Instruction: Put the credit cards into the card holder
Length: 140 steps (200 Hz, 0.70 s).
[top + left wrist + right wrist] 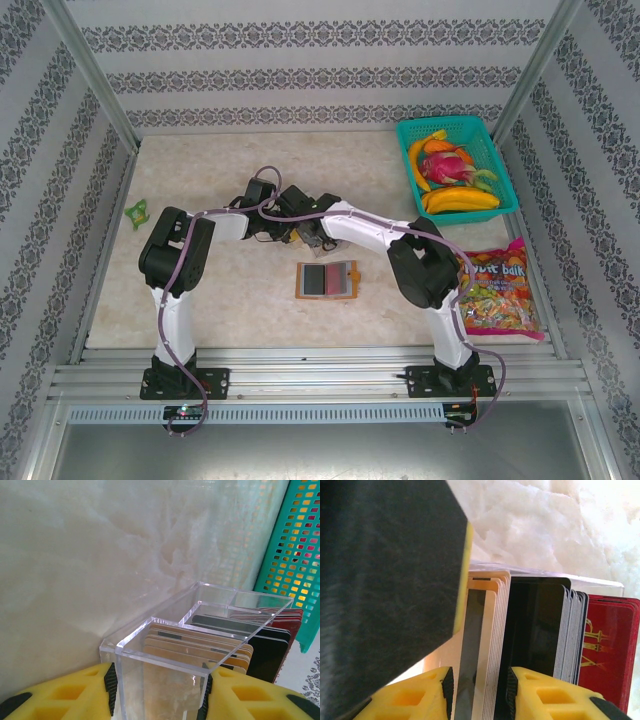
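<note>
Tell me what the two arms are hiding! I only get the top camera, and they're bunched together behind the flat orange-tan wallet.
Observer: A small clear plastic box, packed with thin plastic rectangles side by side: tan cards, black cards, red cards.
Operator: Is the right gripper grabbing any?
Observer: Not yet, the right gripper is open over the tan cards.
Operator: And the left one?
Observer: The left gripper has a yellow finger on each side of the box's near end; whether it squeezes, I cannot tell.
</note>
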Available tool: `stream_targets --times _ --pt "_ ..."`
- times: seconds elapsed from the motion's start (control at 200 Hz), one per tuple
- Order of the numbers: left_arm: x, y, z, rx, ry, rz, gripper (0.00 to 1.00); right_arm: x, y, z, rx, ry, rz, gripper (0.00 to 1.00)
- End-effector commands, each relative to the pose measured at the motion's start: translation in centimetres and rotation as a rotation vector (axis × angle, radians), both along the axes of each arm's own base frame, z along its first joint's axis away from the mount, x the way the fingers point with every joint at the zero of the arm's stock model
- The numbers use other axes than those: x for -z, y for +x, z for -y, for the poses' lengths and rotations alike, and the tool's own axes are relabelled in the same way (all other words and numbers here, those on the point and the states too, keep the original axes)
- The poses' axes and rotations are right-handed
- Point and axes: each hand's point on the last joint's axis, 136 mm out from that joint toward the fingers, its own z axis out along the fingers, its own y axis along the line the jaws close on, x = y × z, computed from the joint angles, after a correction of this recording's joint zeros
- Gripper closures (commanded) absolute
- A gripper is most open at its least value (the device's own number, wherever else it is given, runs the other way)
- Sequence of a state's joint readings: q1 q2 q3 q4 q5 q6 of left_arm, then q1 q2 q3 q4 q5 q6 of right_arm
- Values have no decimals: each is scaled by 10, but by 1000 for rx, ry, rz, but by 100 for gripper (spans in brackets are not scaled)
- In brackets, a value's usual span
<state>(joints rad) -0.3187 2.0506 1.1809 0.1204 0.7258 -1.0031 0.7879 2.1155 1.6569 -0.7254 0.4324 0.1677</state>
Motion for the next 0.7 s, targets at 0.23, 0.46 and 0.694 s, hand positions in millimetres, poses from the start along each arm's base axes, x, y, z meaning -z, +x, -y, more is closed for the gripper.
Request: stream_targets --times 0.23,0.46,0.694 --pt "1 -3 -5 3 35 6 51 -1 2 10 -21 -131 52 71" --pt "2 -6 -7 0 40 5 51 -16 5 12 -24 -138 97 73" --pt "-10 -6 -9 -3 46 42 49 -18 2 12 -30 -129 92 86"
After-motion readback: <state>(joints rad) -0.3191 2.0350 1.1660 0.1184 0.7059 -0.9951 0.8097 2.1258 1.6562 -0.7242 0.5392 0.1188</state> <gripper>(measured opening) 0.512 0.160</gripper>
